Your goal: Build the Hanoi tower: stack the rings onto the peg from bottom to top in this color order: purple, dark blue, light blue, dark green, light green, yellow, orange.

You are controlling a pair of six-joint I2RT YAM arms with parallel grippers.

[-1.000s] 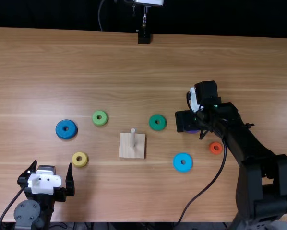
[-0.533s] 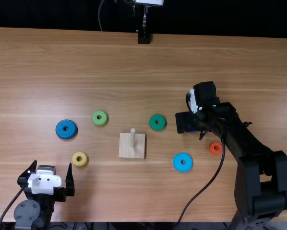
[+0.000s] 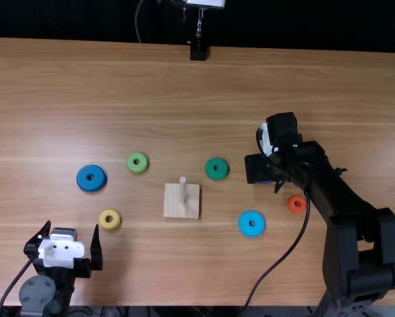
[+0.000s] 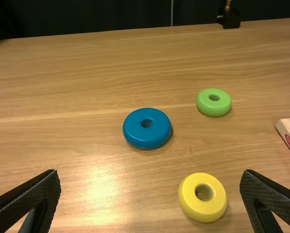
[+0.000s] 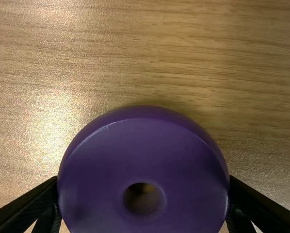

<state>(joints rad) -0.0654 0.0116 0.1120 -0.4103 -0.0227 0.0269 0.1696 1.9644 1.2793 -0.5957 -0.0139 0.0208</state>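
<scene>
At the right of the top view, my right gripper is low over the table, mostly covering the purple ring. In the right wrist view my right gripper is shut on the purple ring, a finger against either side. My left gripper stands open at the near left; so does the left gripper in its wrist view. The bare peg rises from its wooden base. Around it lie the dark blue, light green, yellow, dark green and light blue rings.
The orange ring lies close beside the right arm, on its near side. A cable hangs from that arm past the light blue ring. A black stand is at the table's far edge.
The right gripper's visible finger has shifted slightly inward, toward the purple ring. The right arm's near part moved a little left earlier. The left arm and the other rings have kept still.
</scene>
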